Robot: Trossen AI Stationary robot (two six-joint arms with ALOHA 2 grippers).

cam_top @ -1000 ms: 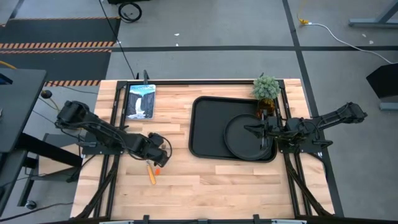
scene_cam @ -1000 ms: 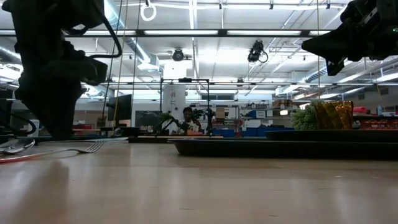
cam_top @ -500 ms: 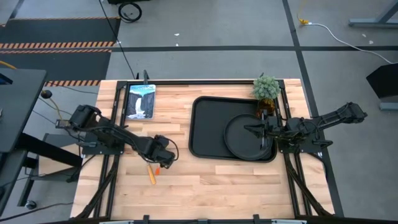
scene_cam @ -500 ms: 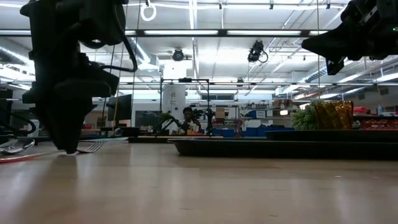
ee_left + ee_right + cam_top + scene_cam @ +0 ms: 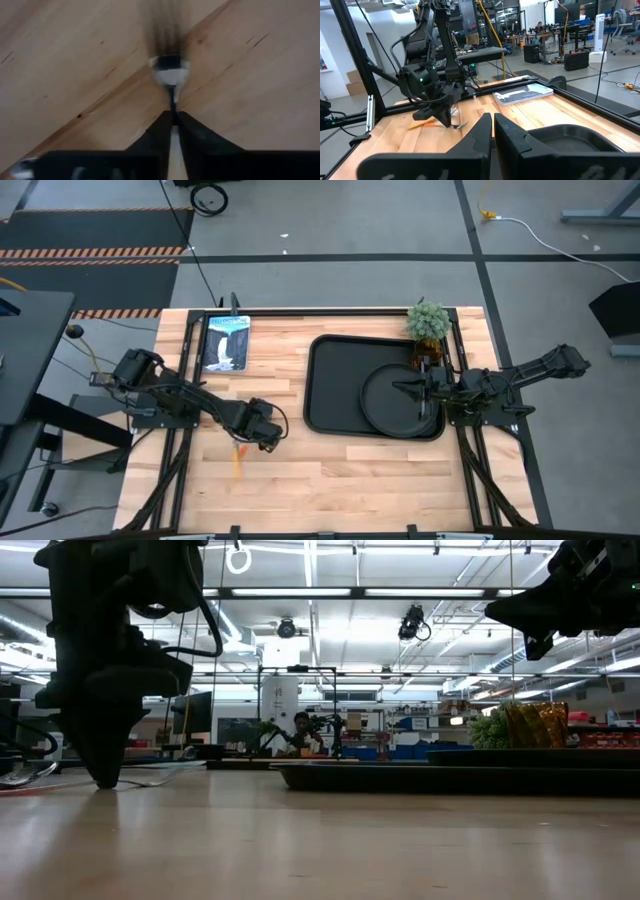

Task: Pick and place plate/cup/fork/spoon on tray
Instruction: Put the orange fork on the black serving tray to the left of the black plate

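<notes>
The wooden table [image 5: 330, 470] is a light butcher-block top. On it rests the black rectangular tray [image 5: 330, 385], toward the right arm's side. A small potted plant [image 5: 428, 323] stands at the far edge, just beside the tray. A picture card [image 5: 226, 342] lies flat near the far left corner.

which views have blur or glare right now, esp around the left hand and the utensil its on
Left wrist view: the fork is smeared, its tines streaking away from the left hand. High view: an orange blur beside that hand. Low view: bright ceiling lights leave the arm a silhouette. Right wrist view: sharp, right hand shut.
</notes>
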